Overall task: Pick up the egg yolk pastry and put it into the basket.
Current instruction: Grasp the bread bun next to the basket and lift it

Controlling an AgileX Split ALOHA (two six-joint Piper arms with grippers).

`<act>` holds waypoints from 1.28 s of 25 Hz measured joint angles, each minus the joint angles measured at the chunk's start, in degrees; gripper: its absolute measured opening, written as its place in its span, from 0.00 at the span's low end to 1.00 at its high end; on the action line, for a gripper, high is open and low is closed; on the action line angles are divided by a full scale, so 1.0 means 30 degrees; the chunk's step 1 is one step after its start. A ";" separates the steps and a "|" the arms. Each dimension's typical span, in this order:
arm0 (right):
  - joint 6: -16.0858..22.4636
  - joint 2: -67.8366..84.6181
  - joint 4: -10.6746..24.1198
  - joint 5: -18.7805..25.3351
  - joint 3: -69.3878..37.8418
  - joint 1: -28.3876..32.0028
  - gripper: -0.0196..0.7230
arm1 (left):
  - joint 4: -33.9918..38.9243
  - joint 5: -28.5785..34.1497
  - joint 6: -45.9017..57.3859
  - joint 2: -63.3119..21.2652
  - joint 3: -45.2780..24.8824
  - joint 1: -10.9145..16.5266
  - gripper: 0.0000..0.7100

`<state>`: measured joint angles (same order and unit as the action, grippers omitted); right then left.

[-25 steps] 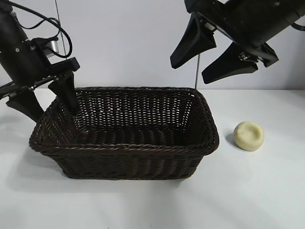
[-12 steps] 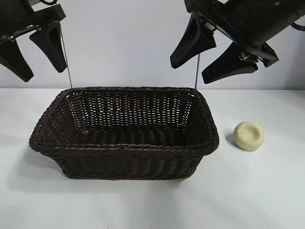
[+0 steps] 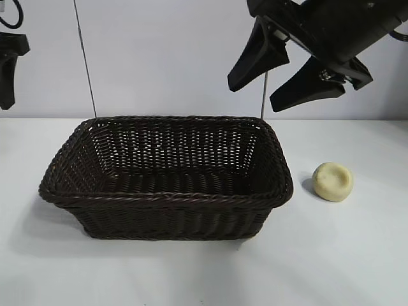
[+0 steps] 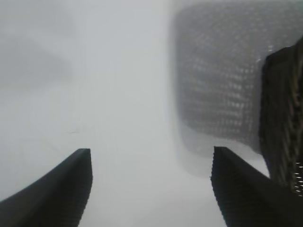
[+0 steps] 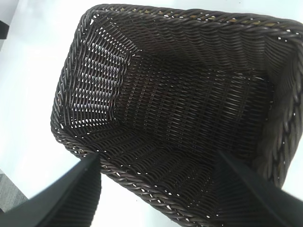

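At the 9–10 o'clock edge of the exterior view only a sliver of the left gripper [image 3: 7, 67] shows, high above the table [image 3: 191, 274] and well clear of everything; from its own wrist view the left gripper [image 4: 151, 189] has its two dark fingers [image 4: 61, 189] spread wide with nothing between them, bare table beneath and a blurred stretch of wicker off to one side.

The basket [image 3: 166, 197] sits at the centre, dark woven walls sloping up to a braided rim, its floor showing no contents in the right wrist view [image 5: 189, 109].

At 1 o'clock the right gripper [image 3: 284, 80] hangs above the basket's far right corner, tilted downward — its fingers well apart and holding nothing.

At 3 o'clock the egg yolk pastry [image 3: 332, 181] rests on the table just beside the basket's right end, not touching it, untouched by either gripper.
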<state>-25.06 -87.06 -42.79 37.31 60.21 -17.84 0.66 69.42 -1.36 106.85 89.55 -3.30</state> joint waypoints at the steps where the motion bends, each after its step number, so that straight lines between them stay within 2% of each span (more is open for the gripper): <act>1: 0.0000 0.0000 0.0000 0.0000 0.0000 0.0000 0.69 | 0.0042 0.0056 0.0005 0.0000 0.0000 0.0182 0.73; 8: 0.0000 0.0000 0.0000 0.0017 0.0000 0.0000 0.69 | 0.0160 0.0249 0.0114 -0.0306 -0.0057 0.0506 0.73; 12: 0.0000 0.0000 0.0000 0.0090 0.0000 0.0000 0.69 | 0.0085 0.0250 0.0157 -0.2234 -0.1368 0.0506 0.73; 17: 0.0000 0.0000 0.0000 0.0088 0.0000 0.0000 0.69 | 0.0085 0.0268 0.0157 -0.5782 -0.4748 0.0506 0.73; 22: 0.0000 0.0000 0.0000 0.0104 0.0000 0.0000 0.69 | 0.0050 0.0053 0.0206 -1.0342 -0.9115 0.0506 0.72; 32: 0.0000 0.0000 0.0000 0.0173 0.0000 0.0000 0.69 | 0.0050 -0.2986 0.0206 -2.0115 -1.7397 0.0506 0.72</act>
<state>-25.06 -87.06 -42.79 37.83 60.21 -17.84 0.81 60.47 -0.74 46.51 37.35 -1.78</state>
